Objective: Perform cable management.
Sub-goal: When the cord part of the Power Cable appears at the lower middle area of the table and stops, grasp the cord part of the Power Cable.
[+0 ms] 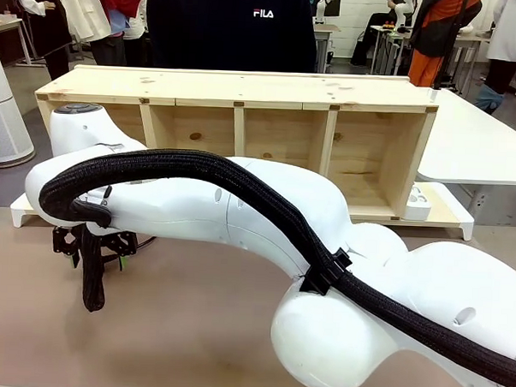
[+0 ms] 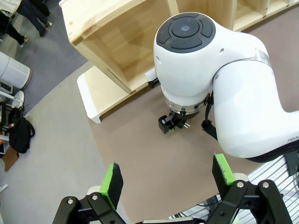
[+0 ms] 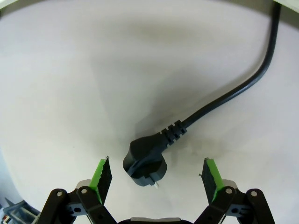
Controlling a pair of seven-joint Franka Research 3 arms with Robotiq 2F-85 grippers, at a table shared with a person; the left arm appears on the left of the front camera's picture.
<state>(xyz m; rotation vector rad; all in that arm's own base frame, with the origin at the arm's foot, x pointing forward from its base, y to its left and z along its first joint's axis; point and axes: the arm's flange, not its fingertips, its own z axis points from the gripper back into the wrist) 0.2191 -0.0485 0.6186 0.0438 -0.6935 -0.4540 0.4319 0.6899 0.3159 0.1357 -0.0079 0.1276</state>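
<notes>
While the right gripper is held open, the plug is framed between its fingers, untouched; the light, limp cable is judged best taken at this rigid plug.

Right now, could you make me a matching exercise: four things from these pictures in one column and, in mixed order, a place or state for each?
Things:
1. plug
2. wooden shelf
3. left pincer
4. cable

Places or states:
a. open, holding nothing, above the brown table
b. lying between the fingers of the open right pincer
c. at the far side, openings toward the robot
d. running off from the plug in a curve

Pairs: 1-b, 2-c, 3-a, 4-d.
</notes>
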